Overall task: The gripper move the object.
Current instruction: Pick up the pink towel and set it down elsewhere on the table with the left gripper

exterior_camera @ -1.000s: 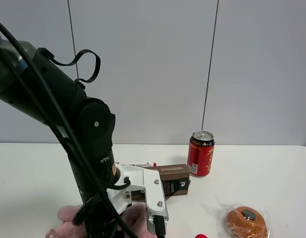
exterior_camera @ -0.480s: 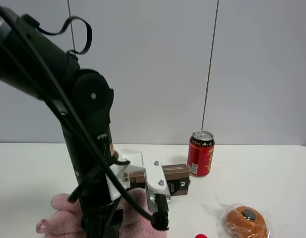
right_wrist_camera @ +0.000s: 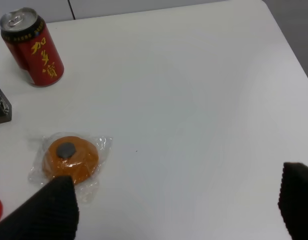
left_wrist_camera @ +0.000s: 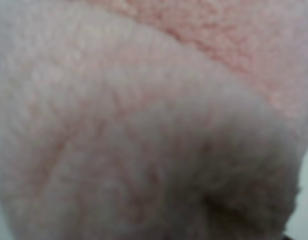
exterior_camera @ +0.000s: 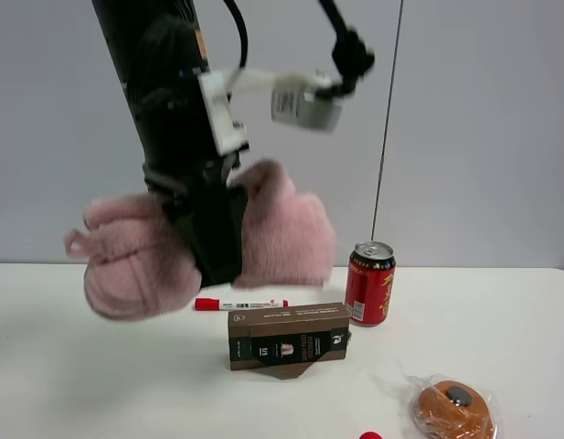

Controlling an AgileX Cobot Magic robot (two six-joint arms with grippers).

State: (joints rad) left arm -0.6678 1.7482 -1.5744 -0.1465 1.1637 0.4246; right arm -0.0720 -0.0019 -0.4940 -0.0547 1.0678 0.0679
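Observation:
The pink plush bundle (exterior_camera: pixel 286 233) hangs in the air, well above the white table (exterior_camera: pixel 80 366), to the left of the middle in the exterior view. My left gripper (exterior_camera: pixel 213 245) is shut around its middle, with the black arm rising out of the top of the view. The plush (left_wrist_camera: pixel 144 125) fills the left wrist view and hides the fingers there. My right gripper (right_wrist_camera: pixel 173 210) is open and empty above the table's right part; it does not show in the exterior view.
A brown box (exterior_camera: pixel 288 336) lies below the plush, with a red-capped white marker (exterior_camera: pixel 240 304) behind it. A red can (exterior_camera: pixel 370 283) stands to its right, also in the right wrist view (right_wrist_camera: pixel 33 47). An orange wrapped round item (exterior_camera: pixel 453 411) (right_wrist_camera: pixel 70 156) lies at the front right.
My left gripper has risen from the table's front edge high into the air, carrying the pink plush up with it. The box and marker are now uncovered.

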